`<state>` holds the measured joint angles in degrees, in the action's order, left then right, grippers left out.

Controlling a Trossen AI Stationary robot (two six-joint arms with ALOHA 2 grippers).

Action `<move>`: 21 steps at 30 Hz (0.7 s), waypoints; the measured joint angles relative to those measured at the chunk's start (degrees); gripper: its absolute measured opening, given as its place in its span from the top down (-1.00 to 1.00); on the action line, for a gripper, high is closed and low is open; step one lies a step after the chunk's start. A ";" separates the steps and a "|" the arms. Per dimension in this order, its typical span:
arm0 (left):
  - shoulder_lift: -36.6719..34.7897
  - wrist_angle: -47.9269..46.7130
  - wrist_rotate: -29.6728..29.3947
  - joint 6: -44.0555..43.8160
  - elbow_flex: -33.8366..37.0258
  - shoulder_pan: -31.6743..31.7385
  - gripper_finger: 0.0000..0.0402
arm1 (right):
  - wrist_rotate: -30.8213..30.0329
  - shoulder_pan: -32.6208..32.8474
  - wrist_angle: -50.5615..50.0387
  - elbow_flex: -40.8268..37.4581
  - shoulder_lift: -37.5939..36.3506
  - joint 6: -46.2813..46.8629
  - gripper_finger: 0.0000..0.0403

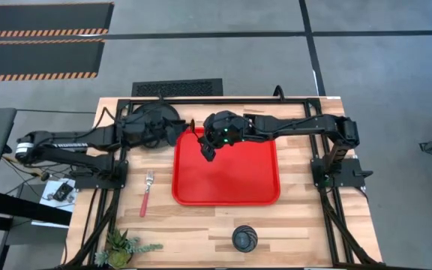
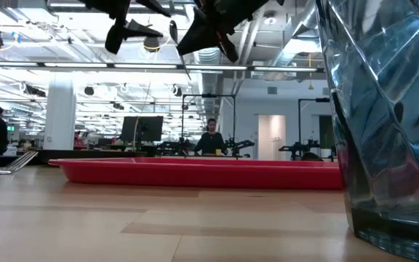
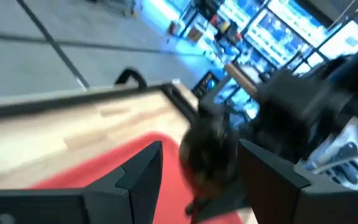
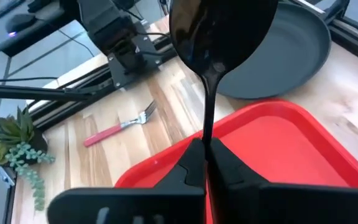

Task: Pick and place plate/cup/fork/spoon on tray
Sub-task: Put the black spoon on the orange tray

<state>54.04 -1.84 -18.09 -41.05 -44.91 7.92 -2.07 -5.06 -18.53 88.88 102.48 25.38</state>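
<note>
My right gripper [image 1: 208, 148] is shut on the dark spoon [image 4: 219, 37] above the far left corner of the red tray [image 1: 231, 180]. My left gripper [image 3: 201, 171] is open and empty, close by on the left [image 1: 180, 133], facing the right gripper. The black plate [image 4: 291, 50] lies flat on the table just beyond that tray corner, largely under the left arm in the high view [image 1: 154, 120]. The red-handled fork [image 1: 146, 192] lies on the table left of the tray. The cup [image 1: 244, 238] stands near the table's near edge and fills the right of the low view [image 2: 384, 116]. My right gripper pinches the spoon's thin handle [image 4: 207, 127] between its two fingers, partway along the handle. The handle crosses the fingers at a steep angle, and the bowl [image 4: 222, 31] sticks up above them. The spoon is lifted clear above the tray.
A small potted plant [image 1: 122, 246] stands at the table's near left corner. The tray's floor [image 4: 278, 143] is bare. Black frame rails run along the table's left, right and far sides. People and desks show in the room beyond the table.
</note>
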 joint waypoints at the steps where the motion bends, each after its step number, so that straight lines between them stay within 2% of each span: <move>1: -0.02 -1.59 0.17 0.53 -0.86 0.43 0.05 | 0.00 0.02 -0.15 0.00 0.00 -0.17 0.95; 5: 1.25 -8.39 3.43 1.00 -3.57 2.60 0.05 | 0.02 0.26 -0.48 0.00 0.00 -1.68 0.95; 10: 3.12 -9.87 8.30 0.03 -5.24 4.21 0.05 | -0.70 0.52 -0.84 0.00 0.00 -1.97 0.95; 17: 5.26 -13.90 10.57 1.46 -10.38 4.33 0.04 | -0.90 0.55 -1.10 -0.02 -0.02 -2.05 0.95; 21: 5.09 -18.95 11.37 1.43 -12.65 4.31 -0.04 | -0.94 0.42 -1.00 -0.02 -0.02 -1.92 0.95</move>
<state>59.13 -20.80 -6.72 -39.62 -57.56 12.23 -3.01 -4.64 -19.53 88.86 102.45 23.46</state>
